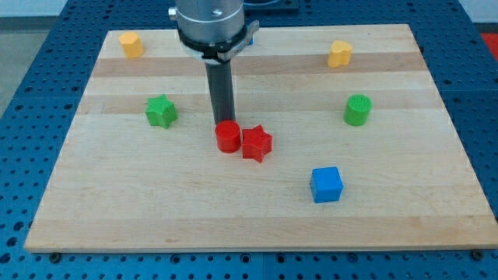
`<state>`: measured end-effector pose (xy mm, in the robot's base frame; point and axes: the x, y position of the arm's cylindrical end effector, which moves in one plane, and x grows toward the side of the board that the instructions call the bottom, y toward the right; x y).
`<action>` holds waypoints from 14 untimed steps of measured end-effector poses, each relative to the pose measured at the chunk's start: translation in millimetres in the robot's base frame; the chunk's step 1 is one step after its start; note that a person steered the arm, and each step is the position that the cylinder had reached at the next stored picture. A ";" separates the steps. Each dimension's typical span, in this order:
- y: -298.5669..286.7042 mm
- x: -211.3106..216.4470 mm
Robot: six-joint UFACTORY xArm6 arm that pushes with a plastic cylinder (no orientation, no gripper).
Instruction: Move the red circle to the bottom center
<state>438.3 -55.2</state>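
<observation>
The red circle (228,138) stands near the middle of the wooden board (156,202). It touches the left side of the red star (257,144). My tip (223,123) is right behind the red circle, on its top side in the view, touching or nearly touching it. The rod rises straight up from there to the arm's head at the view's top.
A green star (160,111) lies left of the tip. A blue cube (326,184) lies at the lower right. A green cylinder (358,110) stands at the right. An orange block (131,43) and a yellow heart (339,54) lie near the top edge.
</observation>
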 end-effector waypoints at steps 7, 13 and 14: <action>34.3 50.5; 34.6 100.6; 34.6 100.4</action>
